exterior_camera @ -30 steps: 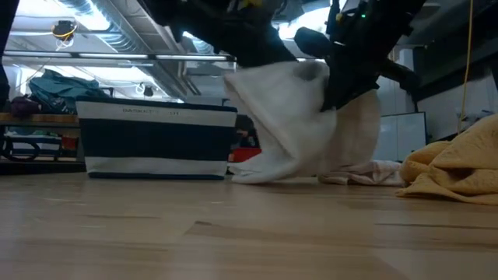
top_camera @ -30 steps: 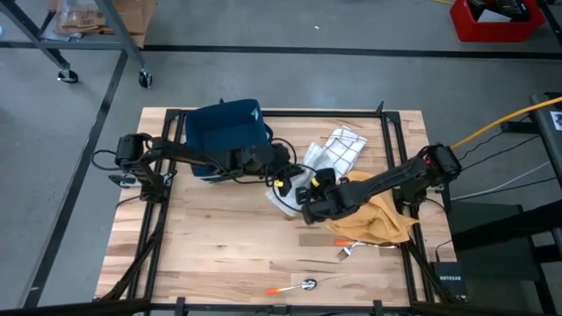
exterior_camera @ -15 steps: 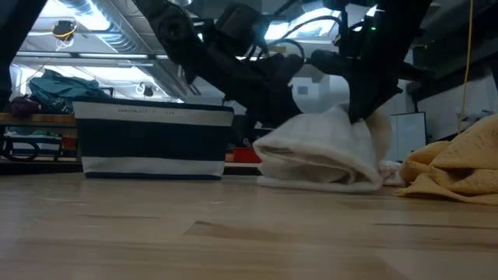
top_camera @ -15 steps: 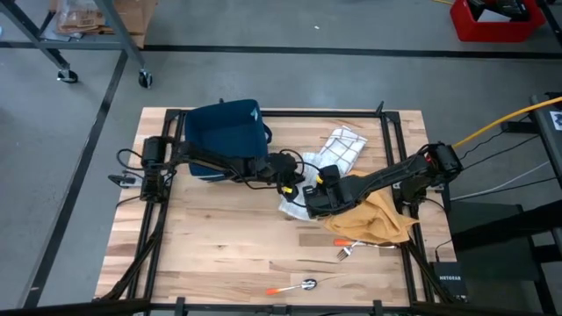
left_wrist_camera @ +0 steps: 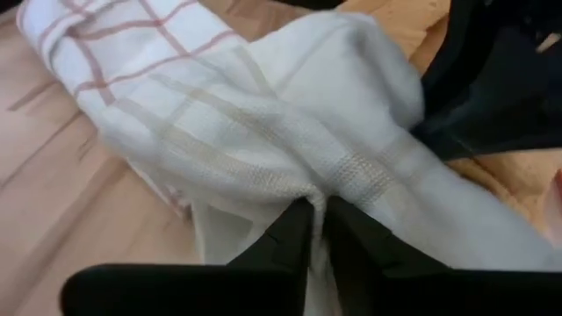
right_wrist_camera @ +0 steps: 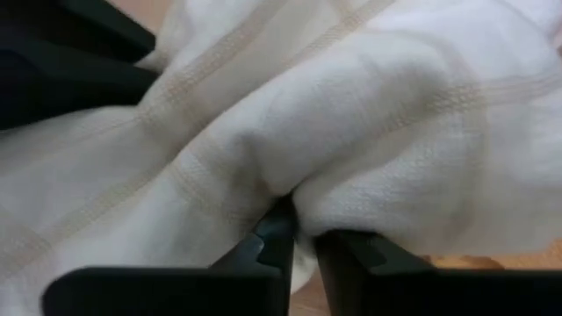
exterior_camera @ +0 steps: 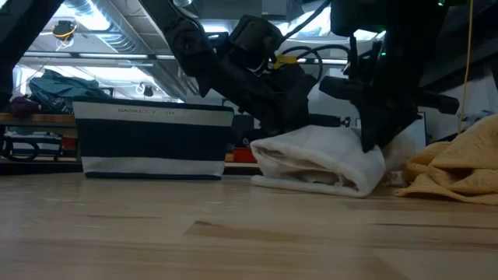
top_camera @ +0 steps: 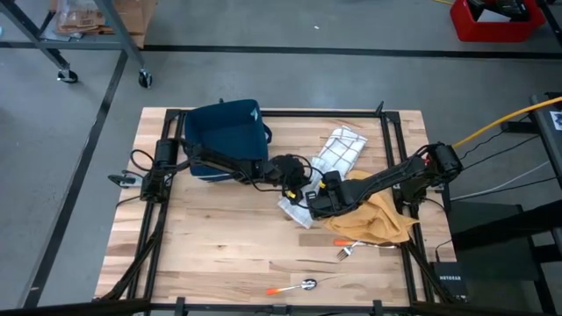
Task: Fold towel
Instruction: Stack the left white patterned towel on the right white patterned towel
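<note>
I have both grippers down on the towel (top_camera: 297,209), which lies bunched in a low heap near the middle of the bench (top_camera: 211,254). The left gripper (left_wrist_camera: 318,211) has its fingers nearly together with a pleat of white cloth pinched between them; the right gripper (right_wrist_camera: 303,221) shows the same, a fold of towel caught in a narrow gap.

My worry is the release. The cloth sits deep between the fingers on both sides, so if I lift away before they spread enough, the weave may snag and drag the top layer off, undoing the fold. The heap also looks rounded and uneven in the low view, so I judge it may slump or roll open once nothing holds it.

The two grippers are very close to each other, nearly touching over the towel, and pulling one out carelessly could knock the other.

Around them: a checked cloth (top_camera: 338,149) just behind, a mustard cloth (top_camera: 373,219) touching or just beside the towel under the right arm, a navy basket (top_camera: 226,136) by the left arm, and a fork (top_camera: 344,253) and a spoon (top_camera: 303,284) nearer the front edge, well apart.
</note>
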Motion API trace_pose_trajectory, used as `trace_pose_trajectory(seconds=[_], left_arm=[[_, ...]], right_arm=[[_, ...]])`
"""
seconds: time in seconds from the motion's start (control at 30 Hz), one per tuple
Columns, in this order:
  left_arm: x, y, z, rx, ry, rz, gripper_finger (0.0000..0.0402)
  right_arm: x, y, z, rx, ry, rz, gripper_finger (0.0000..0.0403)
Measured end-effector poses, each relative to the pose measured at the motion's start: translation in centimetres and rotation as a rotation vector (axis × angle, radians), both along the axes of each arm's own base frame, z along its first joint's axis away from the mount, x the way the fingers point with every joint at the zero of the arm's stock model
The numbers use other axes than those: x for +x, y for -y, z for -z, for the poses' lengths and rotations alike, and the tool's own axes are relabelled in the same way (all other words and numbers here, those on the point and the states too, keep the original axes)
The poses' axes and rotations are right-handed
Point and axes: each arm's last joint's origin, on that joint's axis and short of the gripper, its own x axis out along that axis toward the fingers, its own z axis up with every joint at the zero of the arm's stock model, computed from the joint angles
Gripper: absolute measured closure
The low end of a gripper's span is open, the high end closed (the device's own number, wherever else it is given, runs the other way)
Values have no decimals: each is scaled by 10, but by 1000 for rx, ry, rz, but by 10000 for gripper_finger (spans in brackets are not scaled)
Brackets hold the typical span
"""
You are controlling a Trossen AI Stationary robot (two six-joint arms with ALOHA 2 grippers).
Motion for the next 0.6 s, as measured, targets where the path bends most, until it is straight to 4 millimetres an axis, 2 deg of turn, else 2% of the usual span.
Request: trace_pose_trajectory(seconds=[0.27,0.43,0.6], left_arm=[[-2,-7,-3,7,1,-38,284],[-6,-9,-25,-50,64,-77,250],[-13,-8,-47,-105,85,-91,239]], right_arm=[[0,-1,1,47,-9,-3,291],[1,-2,0,79,-13,-6,273],[4,-3,-4,84,3,-7,276]])
